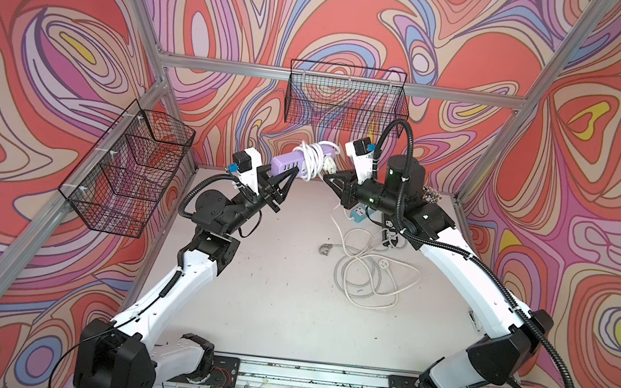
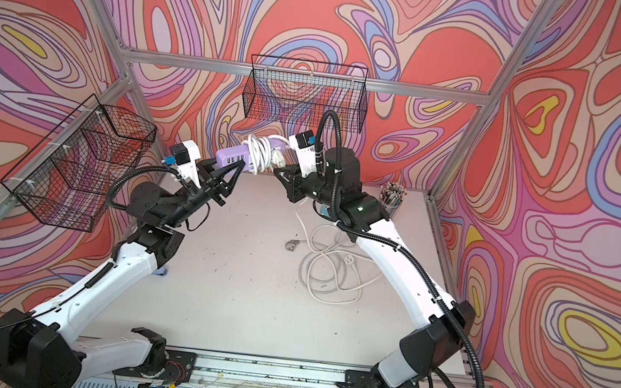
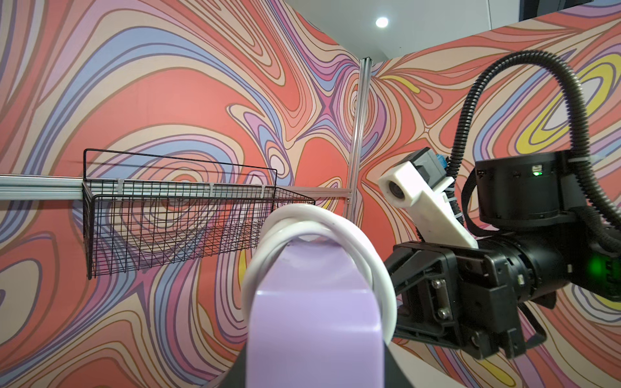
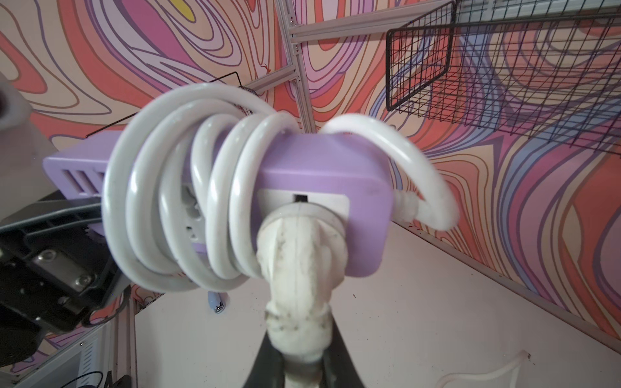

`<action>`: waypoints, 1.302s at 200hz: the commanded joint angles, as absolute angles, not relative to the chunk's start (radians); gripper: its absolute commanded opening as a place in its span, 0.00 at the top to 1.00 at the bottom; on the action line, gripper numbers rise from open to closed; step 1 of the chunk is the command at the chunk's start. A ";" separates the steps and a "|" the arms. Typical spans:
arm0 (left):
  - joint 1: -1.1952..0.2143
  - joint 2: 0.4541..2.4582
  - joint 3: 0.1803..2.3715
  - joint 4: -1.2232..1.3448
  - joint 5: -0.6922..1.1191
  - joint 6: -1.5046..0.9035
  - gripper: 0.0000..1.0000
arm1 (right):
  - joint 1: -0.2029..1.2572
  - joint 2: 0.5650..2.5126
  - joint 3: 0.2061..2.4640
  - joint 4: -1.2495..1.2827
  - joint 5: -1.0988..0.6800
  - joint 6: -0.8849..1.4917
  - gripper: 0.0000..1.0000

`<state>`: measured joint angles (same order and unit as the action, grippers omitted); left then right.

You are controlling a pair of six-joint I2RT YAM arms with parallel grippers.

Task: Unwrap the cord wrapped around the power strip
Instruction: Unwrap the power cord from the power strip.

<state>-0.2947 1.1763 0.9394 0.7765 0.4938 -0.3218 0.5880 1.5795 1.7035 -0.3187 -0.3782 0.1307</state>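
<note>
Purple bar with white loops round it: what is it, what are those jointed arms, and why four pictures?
These are two robot arms at a table. Two pictures look down from overhead; two come from cameras on the wrists. The bar is a power strip with its white cord coiled round it, held in the air. The left gripper clamps one end; the right gripper clamps the plug, pushed into the strip's own socket. Loose white cords lie on the table.
</note>
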 commanded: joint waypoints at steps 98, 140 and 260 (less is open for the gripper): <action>-0.282 1.150 0.939 0.848 0.494 -0.292 1.00 | 0.672 1.591 1.772 -0.295 -0.237 0.100 1.00; -0.281 1.146 0.938 0.846 0.491 -0.286 1.00 | 0.537 1.532 1.738 -0.302 -0.273 0.109 1.00; -0.281 1.150 0.939 0.838 0.488 -0.282 1.00 | 0.714 1.603 1.821 -0.354 -0.179 0.038 1.00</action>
<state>-0.2668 1.1496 0.9386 0.8055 0.4706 -0.2993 0.7166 1.6417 1.8263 -0.3637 -0.1352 0.0792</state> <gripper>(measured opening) 0.333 0.129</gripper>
